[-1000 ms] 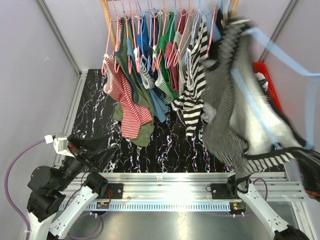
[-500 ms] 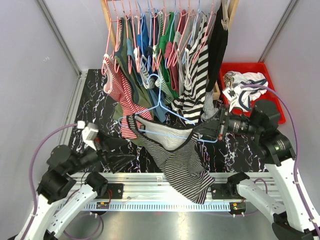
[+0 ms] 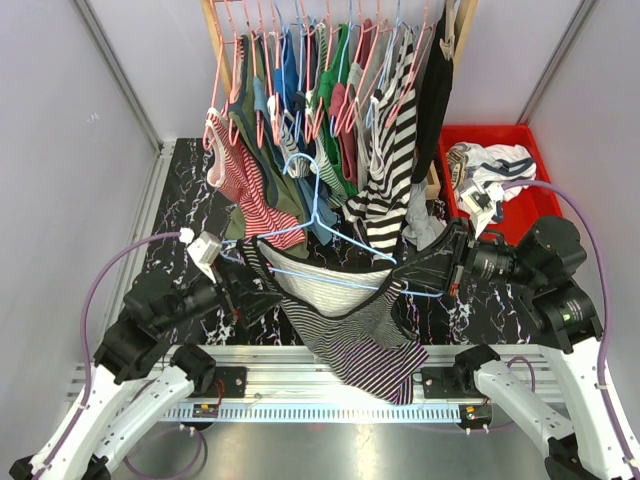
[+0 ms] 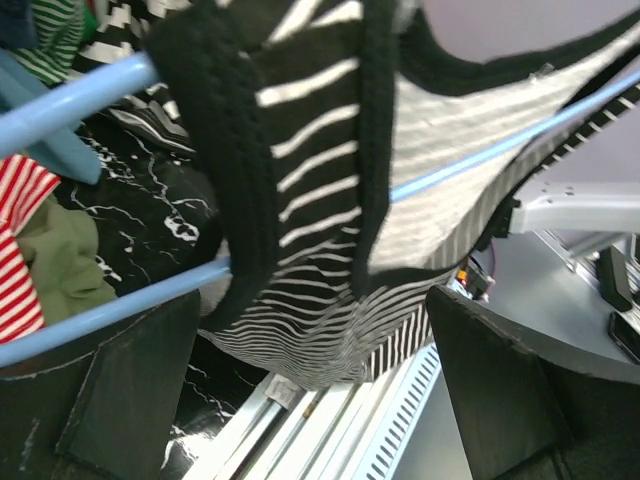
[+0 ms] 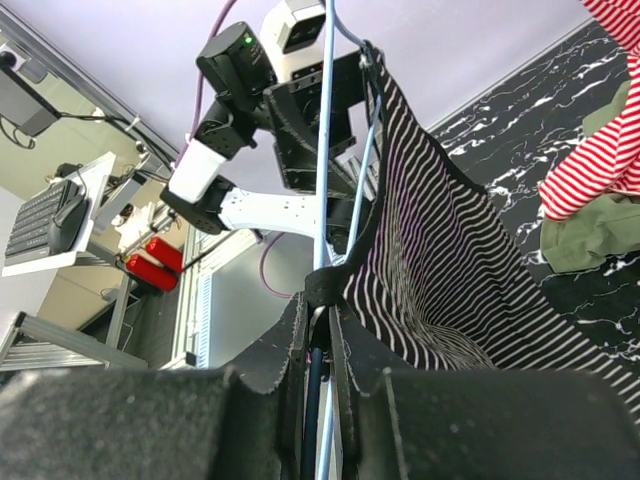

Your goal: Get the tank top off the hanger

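Nearest the arms' bases, the silver aluminium rail [image 3: 330,370] runs along the edge of the surface, and the hem of the black-and-white striped tank top [image 3: 350,325] drapes over it. The garment is on the pale blue thin-barred hanger [image 3: 318,212], held up off the black white-veined marble surface [image 3: 190,190] between the two arms, with both shoulder straps looped over the hanger's arms.

The left gripper [image 3: 252,292] is at the left shoulder. In its wrist view the fingers [image 4: 110,390] stand wide apart, with a black-edged strap and the hanger's bars running across the gap between them. Whether either finger touches the cloth I cannot tell.

The right gripper [image 3: 405,272] is at the hanger's other end. Its wrist view shows the fingers [image 5: 275,345] pressed together on the blue bar, with the striped cloth hanging just beside them.

Farther back, a wooden rack of coloured tops on pink hangers [image 3: 300,80] fills the rear, a red-and-white striped top [image 3: 255,205] hanging lowest at its left. A red plastic bin [image 3: 528,140] holding white garments [image 3: 490,165] sits at the right.
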`<state>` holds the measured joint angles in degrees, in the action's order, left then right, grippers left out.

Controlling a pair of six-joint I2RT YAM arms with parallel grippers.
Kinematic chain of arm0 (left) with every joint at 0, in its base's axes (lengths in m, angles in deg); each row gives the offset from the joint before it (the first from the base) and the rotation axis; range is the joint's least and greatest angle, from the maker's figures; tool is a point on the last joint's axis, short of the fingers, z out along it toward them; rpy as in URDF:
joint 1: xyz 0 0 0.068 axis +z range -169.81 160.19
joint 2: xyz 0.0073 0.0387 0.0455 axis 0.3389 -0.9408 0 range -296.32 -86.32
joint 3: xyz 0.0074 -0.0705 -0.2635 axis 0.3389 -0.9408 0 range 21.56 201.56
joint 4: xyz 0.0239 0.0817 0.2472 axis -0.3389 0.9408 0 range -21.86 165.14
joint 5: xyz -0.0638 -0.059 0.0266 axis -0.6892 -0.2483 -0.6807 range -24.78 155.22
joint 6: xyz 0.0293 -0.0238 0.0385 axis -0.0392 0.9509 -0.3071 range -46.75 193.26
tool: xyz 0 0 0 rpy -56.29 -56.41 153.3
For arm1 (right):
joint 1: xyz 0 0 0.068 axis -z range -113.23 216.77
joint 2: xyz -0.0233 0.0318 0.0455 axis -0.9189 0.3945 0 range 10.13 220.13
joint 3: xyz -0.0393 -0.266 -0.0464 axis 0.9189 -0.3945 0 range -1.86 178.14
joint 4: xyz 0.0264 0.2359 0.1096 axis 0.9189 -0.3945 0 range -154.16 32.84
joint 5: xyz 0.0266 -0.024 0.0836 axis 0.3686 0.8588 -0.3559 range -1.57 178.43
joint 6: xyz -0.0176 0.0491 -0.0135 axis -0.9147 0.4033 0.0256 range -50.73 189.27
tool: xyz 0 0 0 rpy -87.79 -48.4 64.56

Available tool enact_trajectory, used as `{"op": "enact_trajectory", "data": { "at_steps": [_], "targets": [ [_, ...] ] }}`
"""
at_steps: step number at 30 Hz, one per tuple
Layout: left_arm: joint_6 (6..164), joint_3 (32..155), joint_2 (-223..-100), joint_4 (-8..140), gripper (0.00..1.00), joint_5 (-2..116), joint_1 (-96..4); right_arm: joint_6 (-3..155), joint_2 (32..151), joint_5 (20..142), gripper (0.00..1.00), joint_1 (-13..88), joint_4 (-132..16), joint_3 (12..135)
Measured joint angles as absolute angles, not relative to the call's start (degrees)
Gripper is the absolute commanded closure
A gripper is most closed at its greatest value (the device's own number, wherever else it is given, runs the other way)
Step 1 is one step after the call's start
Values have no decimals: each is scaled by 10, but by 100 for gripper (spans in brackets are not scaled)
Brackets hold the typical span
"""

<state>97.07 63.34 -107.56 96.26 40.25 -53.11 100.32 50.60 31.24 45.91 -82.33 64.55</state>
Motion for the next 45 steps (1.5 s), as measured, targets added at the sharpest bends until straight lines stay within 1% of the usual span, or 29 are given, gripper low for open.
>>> {"op": "enact_trajectory", "data": {
  "at_steps": [2, 3, 4, 6, 7, 9, 10, 16, 20, 24, 31, 35, 38, 45],
  "targets": [
    [971, 633, -1084, 952, 1, 419, -531, 1007, 507, 309, 100, 459, -818, 645],
    [971, 632, -1086, 946, 8, 430, -531, 1008, 506, 308, 100, 459, -818, 645],
    [972, 631, -1086, 944, 18, 440, -531, 1009, 506, 307, 100, 459, -817, 645],
    [974, 631, -1086, 939, 45, 458, -531, 1011, 505, 306, 100, 459, -816, 645],
    [974, 631, -1086, 935, 74, 465, -531, 1011, 504, 306, 100, 459, -815, 645],
    [970, 630, -1086, 928, 97, 471, -531, 1010, 503, 308, 100, 459, -817, 645],
    [970, 630, -1086, 925, 100, 472, -532, 1007, 502, 309, 100, 459, -822, 645],
    [971, 623, -1062, 929, 100, 493, -532, 961, 505, 359, 100, 459, -904, 661],
    [971, 624, -997, 964, 100, 559, -533, 909, 514, 396, 100, 459, -991, 692],
    [969, 648, -959, 1003, 100, 627, -533, 870, 513, 397, 100, 459, -1056, 697],
    [966, 665, -1012, 1048, 100, 674, -533, 836, 474, 384, 100, 459, -1109, 720],
    [966, 666, -1031, 1060, 100, 665, -535, 816, 450, 401, 100, 459, -1123, 782],
    [966, 666, -1049, 1059, 100, 645, -537, 809, 438, 402, 100, 459, -1124, 806],
    [968, 666, -1071, 1061, 99, 640, -537, 811, 456, 331, 100, 459, -1124, 809]
  ]
}}
